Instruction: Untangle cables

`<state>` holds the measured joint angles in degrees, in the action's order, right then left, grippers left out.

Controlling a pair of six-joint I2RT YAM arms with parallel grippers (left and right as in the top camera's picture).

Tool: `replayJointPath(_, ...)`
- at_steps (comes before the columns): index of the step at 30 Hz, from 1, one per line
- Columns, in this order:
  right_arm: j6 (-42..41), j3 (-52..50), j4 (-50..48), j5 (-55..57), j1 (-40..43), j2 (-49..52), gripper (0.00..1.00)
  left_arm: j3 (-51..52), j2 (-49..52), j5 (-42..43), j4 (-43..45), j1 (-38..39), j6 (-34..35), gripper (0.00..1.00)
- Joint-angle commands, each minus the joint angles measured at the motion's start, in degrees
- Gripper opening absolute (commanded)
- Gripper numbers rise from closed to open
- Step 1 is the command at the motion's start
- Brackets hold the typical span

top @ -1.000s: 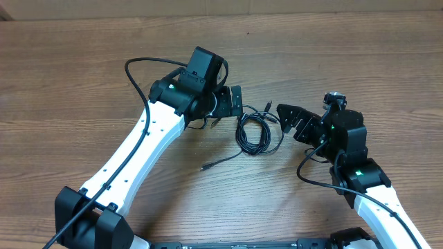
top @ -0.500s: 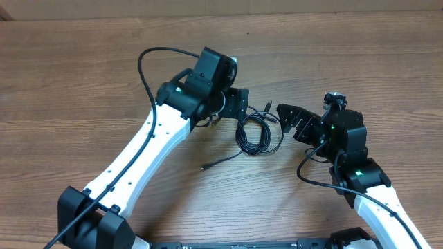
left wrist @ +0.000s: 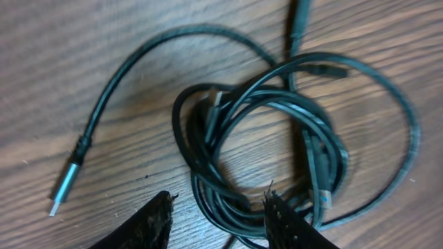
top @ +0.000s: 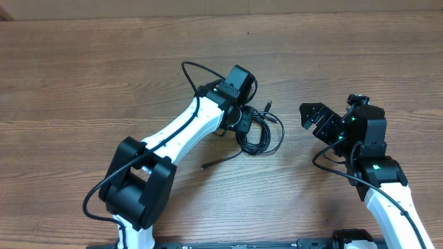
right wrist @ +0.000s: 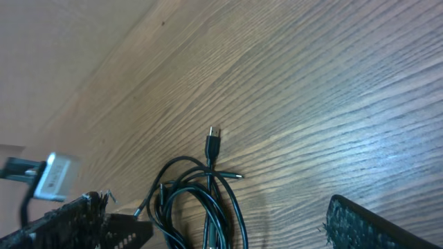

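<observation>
Near the middle of the worktop [top: 83, 76], the cables [top: 261, 136] are lying in one tangled coil. One plug end is trailing out toward 7 o'clock and another toward 12 o'clock. Seen from overhead, the coil's 10 o'clock edge is being approached from above by the left end effector [left wrist: 216, 220], its fingers being held partly apart above several strands, with nothing being pinched. At 3 o'clock of the coil, clear of it, the right end effector [top: 313, 119] is being held fully spread and empty.
</observation>
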<state>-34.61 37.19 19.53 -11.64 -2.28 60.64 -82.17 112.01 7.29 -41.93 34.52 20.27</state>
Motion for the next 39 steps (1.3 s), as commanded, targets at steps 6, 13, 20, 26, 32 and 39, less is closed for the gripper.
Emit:
replayJointPath(6,0.4,1.6,0.7,0.0,0.1,-0.3,1.0,0.3,4.7,1.6,0.8,0.5,7.1,0.17)
replayJointPath(13,0.4,1.6,4.7,-2.1,0.1,-0.2,1.0,0.3,4.6,1.5,5.2,0.5,7.2,0.17)
replayJointPath(20,0.4,1.6,5.7,-2.1,0.1,-0.2,1.0,0.3,4.7,1.1,5.5,0.5,7.2,0.5)
replayJointPath(26,0.4,1.6,5.6,-2.1,0.1,-0.2,1.0,0.3,4.9,1.0,6.9,0.5,7.2,0.46)
replayJointPath(32,0.4,1.6,4.9,-2.1,0.1,-0.2,1.0,0.3,4.9,-0.3,6.3,0.7,7.2,0.25)
replayJointPath(39,0.4,1.6,4.2,-2.2,0.1,-0.2,1.0,0.3,4.9,0.3,6.1,0.8,7.2,0.04)
